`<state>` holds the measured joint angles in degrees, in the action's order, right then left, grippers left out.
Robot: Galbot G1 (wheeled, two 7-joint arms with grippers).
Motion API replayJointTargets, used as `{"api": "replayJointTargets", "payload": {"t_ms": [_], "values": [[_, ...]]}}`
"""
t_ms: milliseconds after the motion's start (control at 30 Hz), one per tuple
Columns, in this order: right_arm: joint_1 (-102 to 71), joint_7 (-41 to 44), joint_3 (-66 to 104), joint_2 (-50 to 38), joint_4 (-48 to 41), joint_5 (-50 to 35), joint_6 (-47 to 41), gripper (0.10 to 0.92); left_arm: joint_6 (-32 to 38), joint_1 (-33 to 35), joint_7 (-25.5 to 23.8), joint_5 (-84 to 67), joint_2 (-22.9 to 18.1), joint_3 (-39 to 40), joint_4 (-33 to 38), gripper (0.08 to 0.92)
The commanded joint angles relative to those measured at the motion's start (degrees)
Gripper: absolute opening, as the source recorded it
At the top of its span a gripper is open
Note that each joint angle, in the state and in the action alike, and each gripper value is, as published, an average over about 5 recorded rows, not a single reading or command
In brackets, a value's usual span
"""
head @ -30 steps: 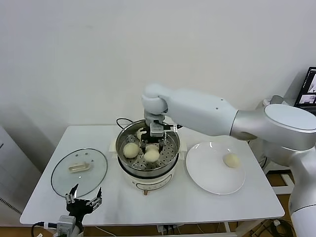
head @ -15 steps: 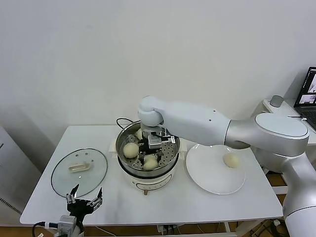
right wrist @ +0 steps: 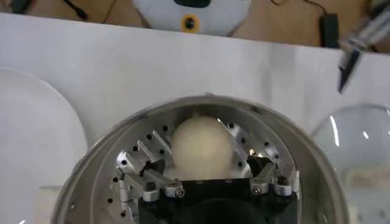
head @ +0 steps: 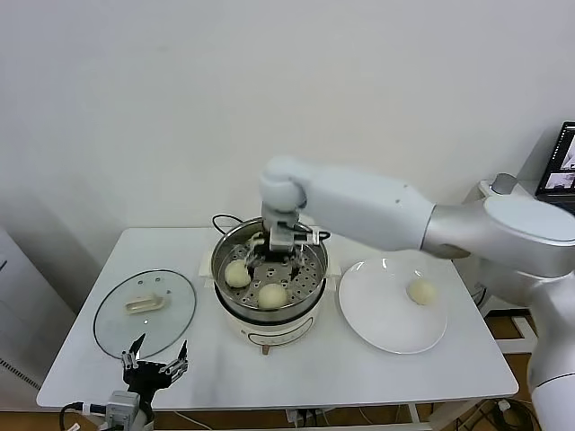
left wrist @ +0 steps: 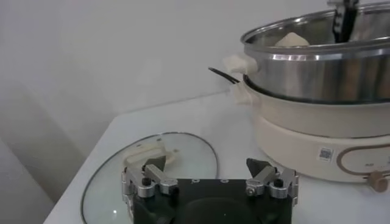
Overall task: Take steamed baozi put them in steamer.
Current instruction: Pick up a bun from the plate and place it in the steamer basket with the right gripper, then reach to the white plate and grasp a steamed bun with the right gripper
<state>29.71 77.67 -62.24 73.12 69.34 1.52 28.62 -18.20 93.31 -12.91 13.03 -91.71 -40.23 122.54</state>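
The steamer point(head: 218, 269) stands mid-table on its white cooker base. In the head view three baozi lie in it, one at the left point(head: 236, 273), one at the front and one at the back. My right gripper point(head: 274, 258) hangs open just above the front baozi point(right wrist: 202, 148), which rests free on the perforated floor point(right wrist: 131, 167) between the spread fingers. One more baozi point(head: 420, 291) lies on the white plate point(head: 377, 319). The back bun is partly hidden. My left gripper point(head: 153, 364) is open and empty at the table's front left.
The glass lid point(head: 144, 310) lies flat on the table left of the steamer, just beyond my left gripper point(left wrist: 207, 167). The steamer wall point(left wrist: 323, 73) rises to that gripper's right. A cord runs behind the cooker. A laptop stands far right.
My right gripper lowered the front baozi onto the steamer floor, let it go and rose a little. The left arm has not moved.
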Motion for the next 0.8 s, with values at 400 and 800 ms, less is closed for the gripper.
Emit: {"api": "replayJointTargets", "payload": {"t_ms": [400, 800], "values": [[1.78, 4.48, 9.82, -27.87, -2.96, -4.83, -47.51, 0.823, -2.09, -0.30, -2.21, -6.76, 1.56, -0.46, 0.43, 0.823], [-27.12, 4.09, 32.43, -30.95, -7.48, 19.17, -34.72, 0.823, -2.44, 0.52, -2.46, -6.86, 1.54, -0.97, 0.46, 0.823]]}}
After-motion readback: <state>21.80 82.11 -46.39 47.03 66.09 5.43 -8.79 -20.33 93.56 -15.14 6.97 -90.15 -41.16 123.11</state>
